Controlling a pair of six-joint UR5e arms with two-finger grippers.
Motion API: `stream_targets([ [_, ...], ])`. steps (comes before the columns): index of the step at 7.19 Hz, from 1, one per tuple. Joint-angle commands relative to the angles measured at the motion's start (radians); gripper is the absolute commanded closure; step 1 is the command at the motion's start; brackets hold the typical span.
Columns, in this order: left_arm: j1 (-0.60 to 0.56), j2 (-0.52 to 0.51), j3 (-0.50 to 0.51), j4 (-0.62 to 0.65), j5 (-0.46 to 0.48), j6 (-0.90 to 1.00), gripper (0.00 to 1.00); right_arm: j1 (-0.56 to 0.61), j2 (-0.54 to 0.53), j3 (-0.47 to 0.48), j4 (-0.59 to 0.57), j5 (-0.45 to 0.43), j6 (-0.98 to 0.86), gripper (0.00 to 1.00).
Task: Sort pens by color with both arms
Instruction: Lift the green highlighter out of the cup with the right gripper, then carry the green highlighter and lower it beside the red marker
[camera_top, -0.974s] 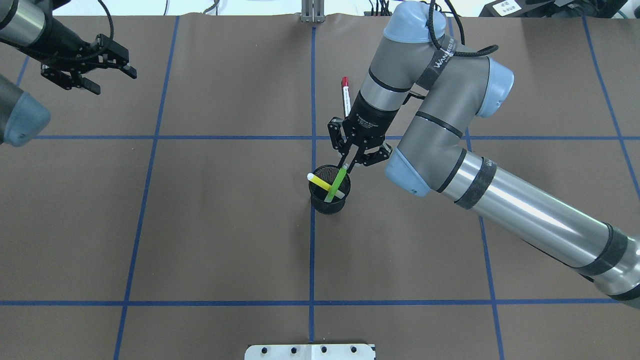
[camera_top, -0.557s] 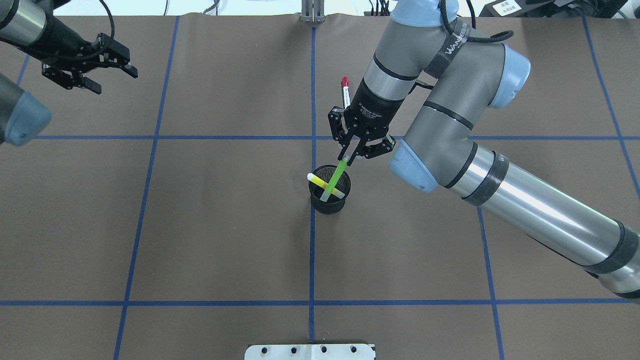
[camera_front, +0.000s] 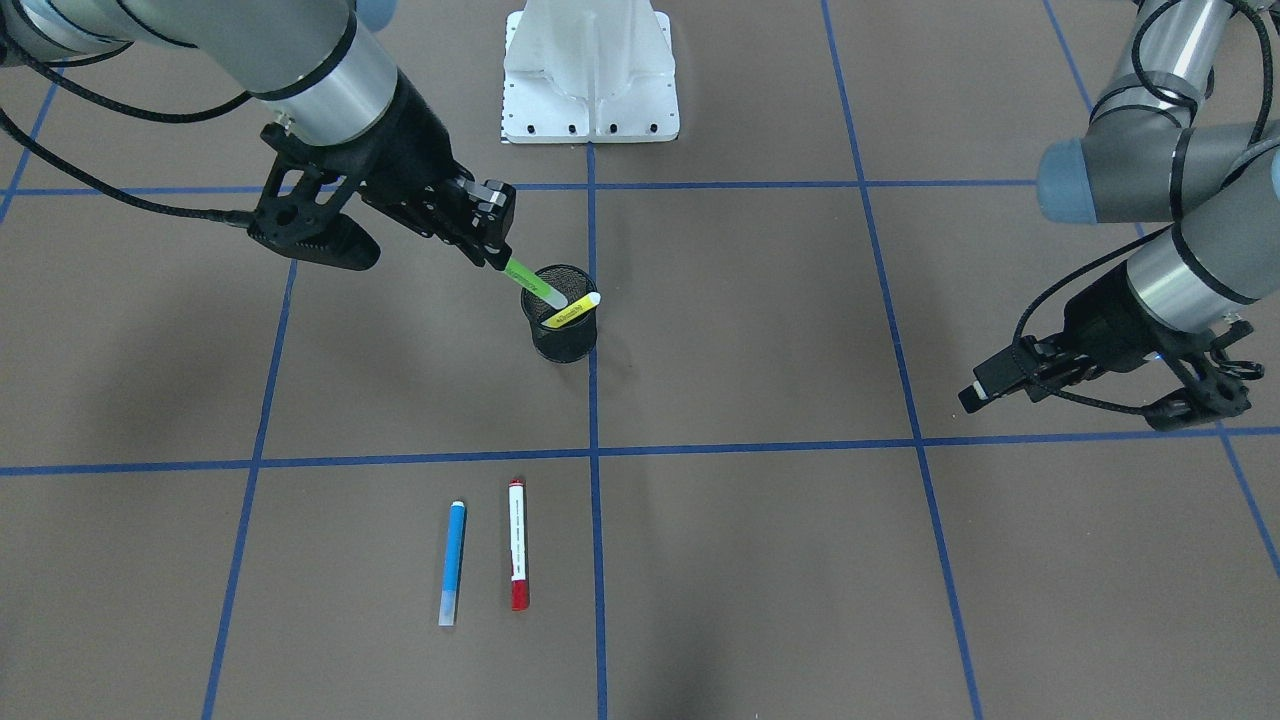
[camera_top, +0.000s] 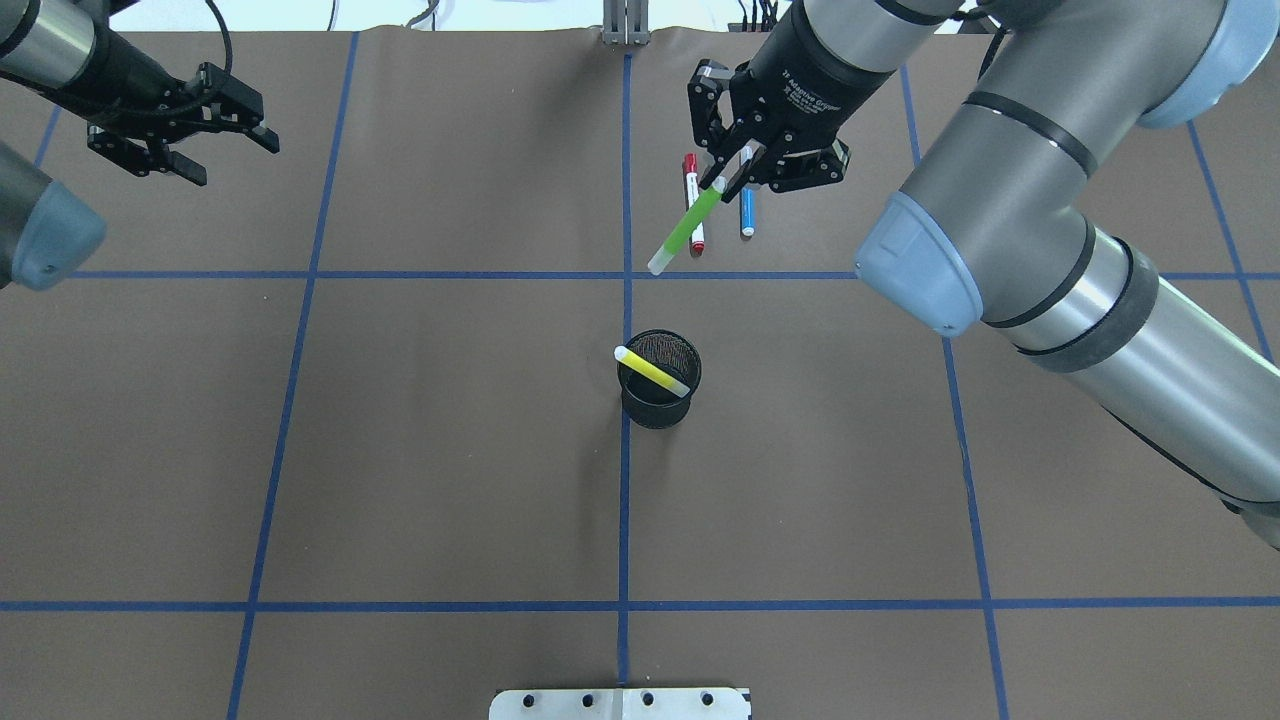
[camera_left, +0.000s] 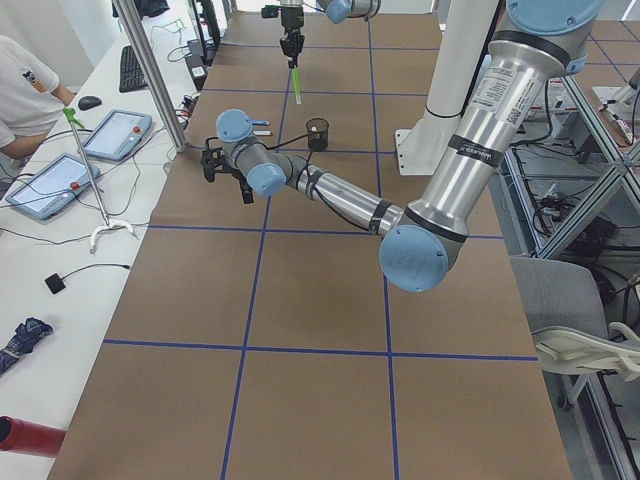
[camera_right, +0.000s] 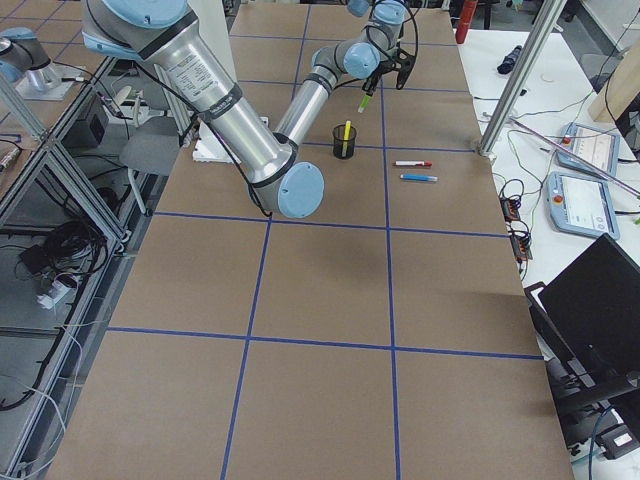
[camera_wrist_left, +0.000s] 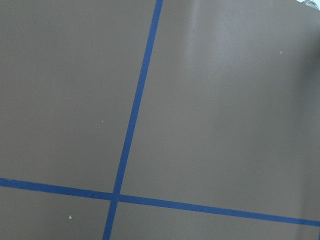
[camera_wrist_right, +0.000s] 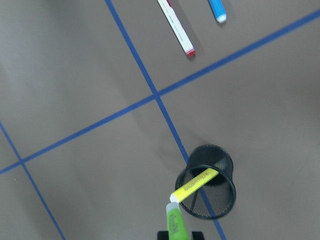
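Observation:
My right gripper (camera_top: 733, 178) is shut on the upper end of the light green pen (camera_top: 686, 224) and holds it slanted in the air, clear of the black mesh cup (camera_top: 655, 400). It shows the same way in the front view (camera_front: 496, 252). The yellow pen (camera_top: 652, 370) leans inside the cup. The red-capped white pen (camera_front: 517, 543) and the blue pen (camera_front: 452, 560) lie side by side on the brown mat, beyond the cup from the robot. My left gripper (camera_top: 232, 162) is open and empty above the far left of the table.
Blue tape lines (camera_top: 624, 500) divide the brown mat into squares. The white metal base (camera_front: 590, 75) stands at the robot's edge. In the side views a metal post (camera_left: 150, 70) and operator desks with tablets (camera_right: 590, 190) border the far side.
My right gripper has lifted the light green pen out of the cup and carried it up and toward the far side, short of the red and blue pens. The left arm has barely moved.

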Motion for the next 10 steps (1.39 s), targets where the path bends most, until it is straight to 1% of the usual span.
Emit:
stream_targets([
  [1,-0.009,0.025,-0.054,0.003,0.0,0.002,0.01,-0.063,0.024,0.012,-0.001,-0.305,-0.057,1.0],
  [2,-0.012,0.092,-0.123,0.008,0.002,0.005,0.01,-0.158,0.035,0.011,-0.003,-0.537,-0.059,1.0],
  [3,-0.022,0.13,-0.158,0.011,0.002,0.01,0.01,-0.194,0.061,0.0,-0.001,-0.652,-0.058,1.0],
  [4,-0.022,0.157,-0.183,0.011,0.0,0.01,0.01,-0.258,0.117,-0.082,0.003,-0.851,-0.056,1.0],
  [5,-0.022,0.179,-0.203,0.011,0.0,0.01,0.01,-0.319,0.115,-0.128,0.025,-1.03,-0.061,1.0],
  [6,-0.022,0.18,-0.202,0.011,0.0,0.01,0.01,-0.326,0.119,-0.221,0.14,-1.091,-0.061,1.0],
  [7,-0.02,0.179,-0.202,0.011,0.002,0.01,0.01,-0.332,0.125,-0.357,0.264,-1.189,-0.061,1.0],
  [8,-0.02,0.179,-0.202,0.011,0.002,0.01,0.01,-0.335,0.18,-0.544,0.439,-1.208,-0.083,1.0],
  [9,-0.02,0.179,-0.202,0.011,0.002,0.008,0.01,-0.344,0.188,-0.602,0.466,-1.218,-0.1,1.0],
  [10,-0.02,0.179,-0.203,0.011,0.002,0.01,0.01,-0.356,0.193,-0.639,0.473,-1.219,-0.128,1.0],
])
